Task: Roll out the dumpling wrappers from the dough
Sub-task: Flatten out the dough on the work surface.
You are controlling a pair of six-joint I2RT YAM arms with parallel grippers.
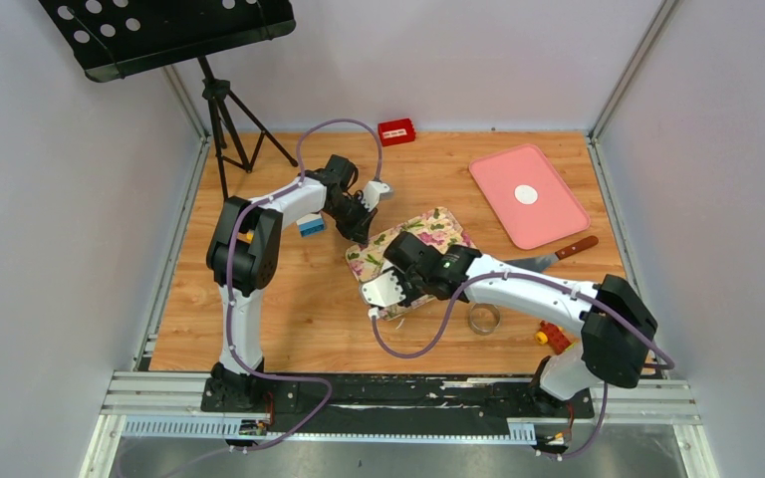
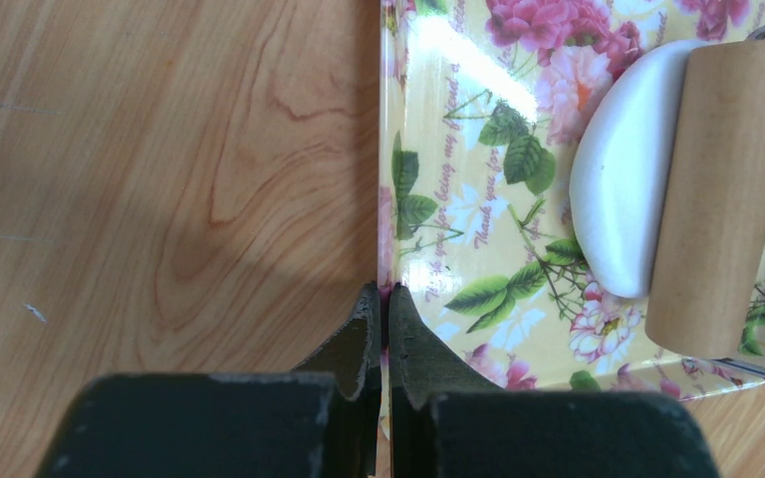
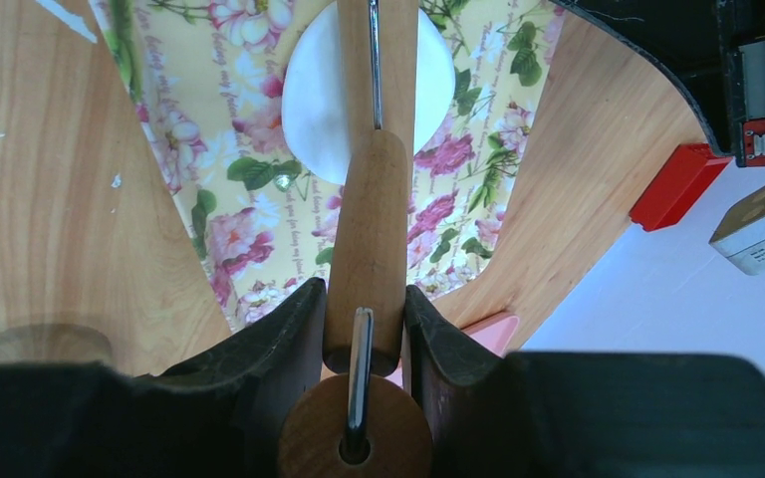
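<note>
Left wrist: dough half under roller

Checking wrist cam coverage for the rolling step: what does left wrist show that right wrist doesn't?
Only left wrist: the left gripper shut on the edge of the mat.
Only right wrist: the right gripper clamped on the roller by its handle, a red box and a corner of the pink tray.
Both: the roller lying on the white dough, the floral mat under them, and the wood table.
</note>
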